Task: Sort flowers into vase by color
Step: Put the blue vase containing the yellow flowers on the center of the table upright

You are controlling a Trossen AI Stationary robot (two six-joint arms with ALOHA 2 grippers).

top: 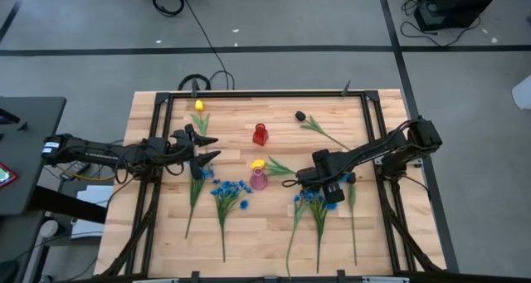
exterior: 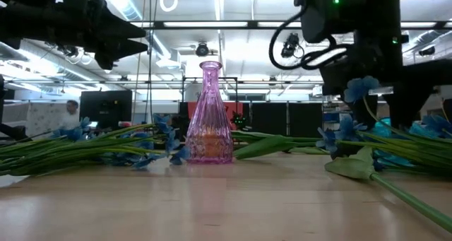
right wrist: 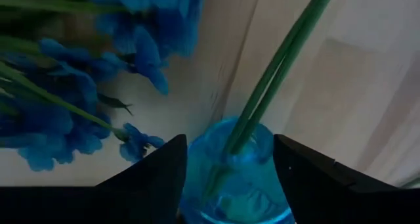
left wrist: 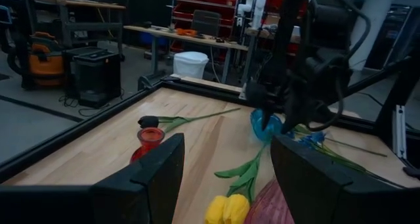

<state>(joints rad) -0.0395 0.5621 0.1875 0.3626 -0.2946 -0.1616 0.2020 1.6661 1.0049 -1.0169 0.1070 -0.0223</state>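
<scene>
Right gripper [right wrist: 230, 168] gripping a blue vase [right wrist: 237, 178], seemingly, green stems [right wrist: 275, 66] rising inside; left gripper [left wrist: 226, 165] hovering half-open.

Three vases [top: 260, 134], two yellow tulips [top: 199, 105], two dark tulips [top: 300, 115], several blue bunches [top: 229, 188].

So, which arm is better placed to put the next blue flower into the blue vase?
The right arm. Its hand is at the blue vase, with blue flowers lying beside it. The left hand waits open across the table.
</scene>
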